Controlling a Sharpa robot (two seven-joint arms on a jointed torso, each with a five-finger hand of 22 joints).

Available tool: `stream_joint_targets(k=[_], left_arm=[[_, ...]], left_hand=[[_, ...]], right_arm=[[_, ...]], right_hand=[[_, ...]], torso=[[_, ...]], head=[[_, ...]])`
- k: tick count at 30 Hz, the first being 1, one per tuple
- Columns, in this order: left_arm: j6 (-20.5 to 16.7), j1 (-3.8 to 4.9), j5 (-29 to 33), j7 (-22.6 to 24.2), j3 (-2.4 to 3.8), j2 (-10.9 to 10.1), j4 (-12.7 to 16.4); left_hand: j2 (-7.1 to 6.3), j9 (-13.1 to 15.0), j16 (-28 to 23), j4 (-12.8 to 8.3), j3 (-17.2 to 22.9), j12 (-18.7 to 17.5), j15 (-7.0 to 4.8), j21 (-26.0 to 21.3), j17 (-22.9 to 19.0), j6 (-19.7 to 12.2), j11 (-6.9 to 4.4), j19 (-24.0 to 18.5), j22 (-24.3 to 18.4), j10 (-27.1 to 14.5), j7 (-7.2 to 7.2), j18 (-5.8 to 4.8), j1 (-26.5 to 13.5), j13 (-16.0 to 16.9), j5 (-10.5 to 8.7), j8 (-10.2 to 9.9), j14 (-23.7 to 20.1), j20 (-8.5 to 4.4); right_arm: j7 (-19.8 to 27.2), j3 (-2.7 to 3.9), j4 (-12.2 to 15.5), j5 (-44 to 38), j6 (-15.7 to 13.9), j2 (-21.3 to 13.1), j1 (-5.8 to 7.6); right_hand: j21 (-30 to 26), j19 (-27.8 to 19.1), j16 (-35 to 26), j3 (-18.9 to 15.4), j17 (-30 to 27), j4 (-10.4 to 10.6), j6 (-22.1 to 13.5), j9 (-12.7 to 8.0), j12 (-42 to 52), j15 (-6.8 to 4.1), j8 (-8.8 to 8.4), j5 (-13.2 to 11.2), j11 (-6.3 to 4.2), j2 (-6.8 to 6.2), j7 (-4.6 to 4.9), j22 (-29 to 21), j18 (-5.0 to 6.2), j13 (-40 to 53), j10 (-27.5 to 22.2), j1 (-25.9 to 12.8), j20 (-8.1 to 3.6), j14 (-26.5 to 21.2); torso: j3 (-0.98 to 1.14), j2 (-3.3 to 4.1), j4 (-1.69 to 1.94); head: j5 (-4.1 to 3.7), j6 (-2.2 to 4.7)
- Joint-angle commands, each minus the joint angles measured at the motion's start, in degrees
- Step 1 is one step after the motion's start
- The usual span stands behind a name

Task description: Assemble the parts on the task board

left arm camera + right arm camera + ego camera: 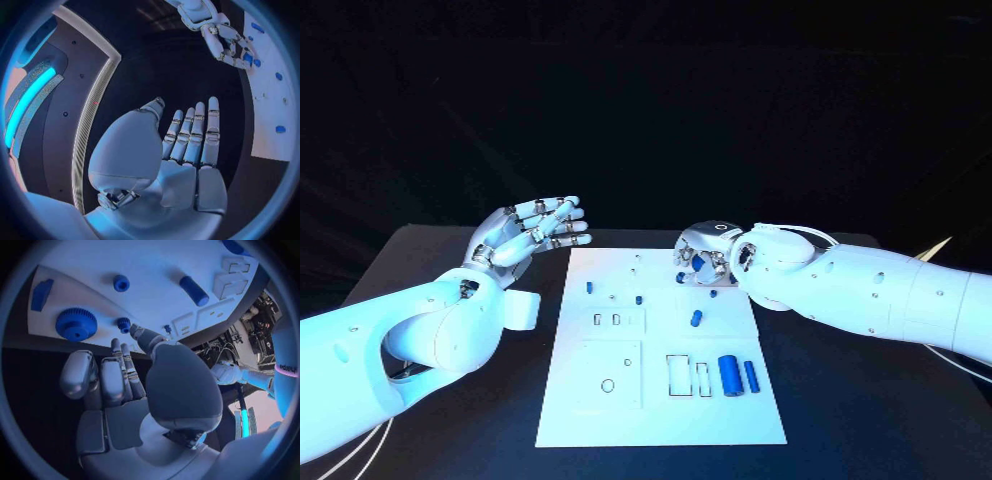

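Two hands flank the white board point(661, 350) in the head view. The left hand point(531, 232) hovers off the board's ten o'clock corner, fingers slightly bent and close together, holding nothing. The right hand point(707, 256) hangs over the board's far edge at one o'clock, so it is nearer the parts; whether it holds one I cannot tell. A blue peg point(695, 318) lies toward six o'clock of that hand, long axis running near to far. The left wrist view confirms the flat, empty palm point(187, 145). The right wrist view adds a blue gear point(76, 324) beyond the fingertips point(119, 352), their inner side hidden.
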Motion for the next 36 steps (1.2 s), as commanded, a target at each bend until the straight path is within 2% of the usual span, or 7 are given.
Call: stream_joint_targets(k=[1,12,14,22,24,28,36], left_arm=[[0.2,0.14,0.0,0.0,0.06,0.0,0.2],[0.2,0.26,0.0,0.0,0.07,-0.2,0.4],[0.2,0.30,0.0,0.0,0.07,-0.3,0.4],[0.1,0.35,0.0,-0.1,0.07,-0.4,0.3],[0.1,0.36,0.0,-0.1,0.08,-0.4,0.3],[0.1,0.38,0.0,-0.2,0.08,-0.5,0.3],[0.1,0.39,0.1,-0.4,0.08,-0.6,0.2]], left_hand=[[-0.38,0.8,-0.2,-0.5,2.9,-0.6,0.06,0.3,0.9,0.2,-0.08,-0.3,0.4,0.7,2.14,0.57,0.0,0.8,0.76,0.6,-0.6,-0.05],[-0.39,0.8,-0.2,-0.5,3.0,-0.7,0.09,0.3,0.9,0.1,-0.05,-0.3,0.3,0.7,2.19,0.58,0.0,0.8,0.76,0.6,-0.7,-0.03],[-0.39,0.8,-0.2,-0.5,3.0,-0.7,0.09,0.3,0.9,0.1,-0.05,-0.3,0.3,0.7,2.19,0.58,0.0,0.8,0.76,0.6,-0.7,-0.03],[-0.41,0.8,-0.3,-0.5,3.0,-0.7,0.11,0.3,1.0,0.1,-0.03,-0.3,0.3,0.6,2.24,0.58,0.0,0.7,0.75,0.6,-0.8,0.00],[-0.41,0.8,-0.3,-0.5,3.0,-0.7,0.11,0.3,1.0,0.1,-0.03,-0.3,0.3,0.6,2.24,0.58,0.0,0.7,0.75,0.6,-0.8,0.00],[-0.41,0.8,-0.3,-0.5,3.0,-0.7,0.11,0.3,1.0,0.1,-0.03,-0.3,0.3,0.6,2.24,0.58,0.0,0.7,0.75,0.6,-0.8,0.00],[-0.47,0.8,-0.3,-0.5,3.0,-1.0,0.17,0.3,1.1,-0.1,0.06,-0.3,0.3,0.4,2.38,0.60,0.0,0.7,0.74,0.5,-0.9,0.05]], right_arm=[[-0.2,0.01,-0.2,-0.2,0.8,0.1,-0.08],[-0.1,-0.02,-0.9,0.0,1.0,0.7,-0.44],[0.0,-0.02,-1.1,0.2,0.9,0.8,-0.52],[-0.1,-0.03,-1.2,0.4,1.0,0.9,-0.63],[-0.2,-0.03,-1.2,0.4,1.0,0.9,-0.64],[-0.4,-0.03,-1.2,0.4,0.9,0.8,-0.66],[-0.7,-0.03,-0.8,-0.2,-0.9,0.5,-0.67]], right_hand=[[1.4,1.8,1.0,0.1,1.1,1.2,0.1,0.9,1.3,0.34,-0.83,0.8,-0.36,-0.07,-0.01,1.1,-1.44,0.8,-1.7,0.6,-0.14,2.1],[3.1,2.0,1.9,1.1,1.6,1.6,0.8,1.4,1.7,0.31,-0.54,0.8,-0.45,0.19,-0.03,3.3,-1.70,1.0,-0.6,0.6,-0.10,2.1],[4.2,2.2,2.5,2.1,2.0,1.9,1.6,1.9,1.9,0.23,-0.15,0.8,-0.58,0.45,-0.14,4.7,-1.90,1.1,0.4,0.4,-0.12,2.1],[6.1,2.6,3.4,4.7,2.5,2.2,3.6,3.3,2.3,-0.24,1.16,0.7,-1.28,1.77,-0.89,7.2,-2.20,1.2,2.8,0.4,-0.46,2.2],[6.3,2.5,3.5,5.5,2.4,2.0,4.1,3.9,2.4,-0.45,1.68,0.7,-1.51,2.30,-1.17,7.4,-2.21,1.3,3.6,0.5,-0.62,2.1],[7.5,2.8,3.8,6.9,2.5,1.1,5.1,5.5,2.6,-0.94,2.86,0.7,-2.13,3.28,-1.68,9.0,-2.43,1.7,5.3,1.1,-1.04,2.1],[7.7,2.8,4.0,7.5,2.5,0.3,4.8,6.3,2.2,-0.98,3.19,0.6,-2.18,3.22,-1.61,9.3,-2.48,1.9,5.6,1.3,-1.17,2.1]], torso=[[-0.05,0.28,0.24],[-0.29,0.88,0.73],[-0.34,0.96,0.84],[-0.46,1.19,0.94],[-0.44,1.23,1.01],[-0.54,1.35,1.20],[-0.63,1.53,1.36]], head=[[-0.20,-0.06],[-0.49,0.32],[-0.61,0.10],[-0.64,0.22],[-0.84,0.25],[-1.04,0.37],[-1.19,0.66]])
